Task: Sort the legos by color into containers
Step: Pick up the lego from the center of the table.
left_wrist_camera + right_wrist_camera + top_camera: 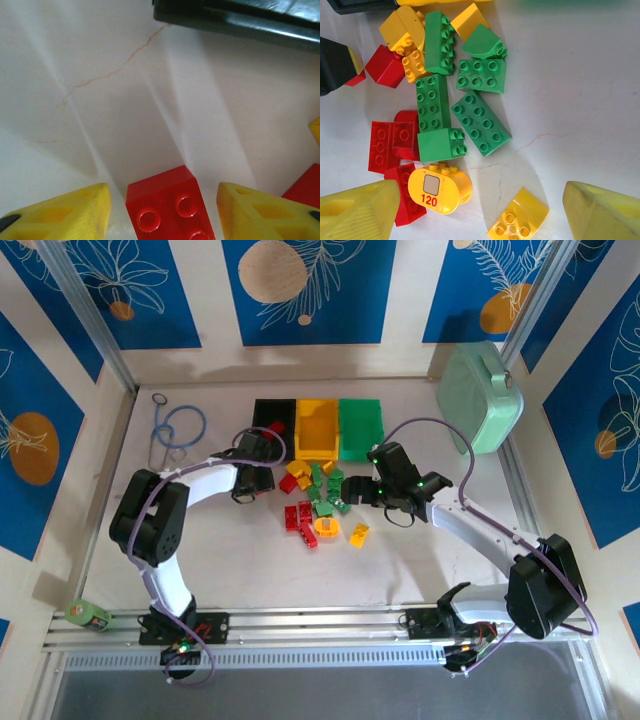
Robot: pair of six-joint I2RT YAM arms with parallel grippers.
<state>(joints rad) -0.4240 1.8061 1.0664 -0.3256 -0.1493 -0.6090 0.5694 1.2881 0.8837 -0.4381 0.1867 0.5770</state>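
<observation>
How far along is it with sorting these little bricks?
Barely started. One red piece seems to lie in the black plastic bin. The left gripper straddles a red studded brick, jaws apart from it; the right gripper hangs open above the pile of red, yellow and green bricks loose on the white table. The yellow bin and green bin look empty.

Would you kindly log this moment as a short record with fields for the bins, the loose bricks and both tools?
bins: black bin, yellow bin, green bin, in a row, black leftmost
already binned: one red piece in the black bin
loose bricks: mixed red, yellow and green pile just in front of the bins
left tool: open, fingers either side of a red brick, gaps showing on both sides
right tool: open, at the right edge of the pile, holding nothing
</observation>
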